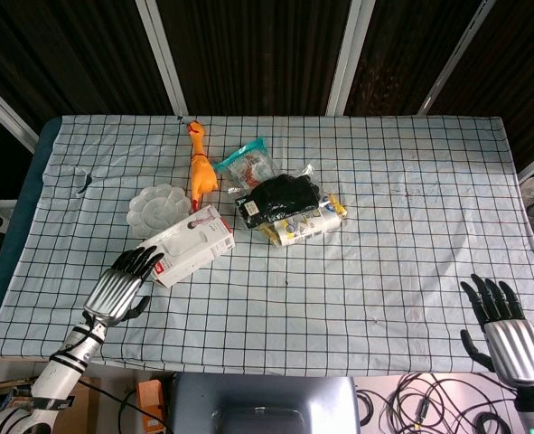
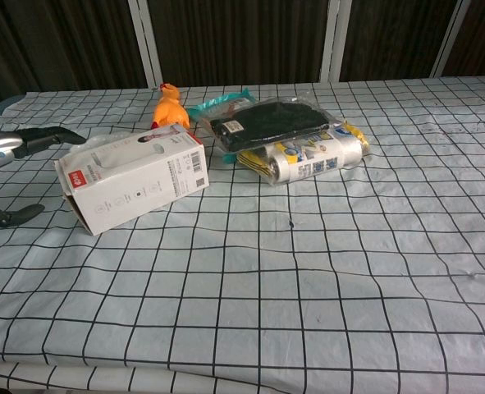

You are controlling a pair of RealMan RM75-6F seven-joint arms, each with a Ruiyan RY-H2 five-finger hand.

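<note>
White carton, lying on its long side on the checked tablecloth, one end angled toward the left hand. The box sits just ahead of that hand; the dark fingertips reach its near end, though neither view settles whether they touch it. The left hand holds nothing, fingers extended and slightly apart, thumb low at the side. Just beyond the box lie a white scalloped dish and an orange rubber chicken; a pile of plastic-wrapped packets lies to the right.

Risk, as judged: the carton is broad and smooth, so a push from the fingertips may slide or turn it into the dish rather than seat it in the palm.

The right hand rests well apart at the table's near right edge, empty, fingers spread.
</note>
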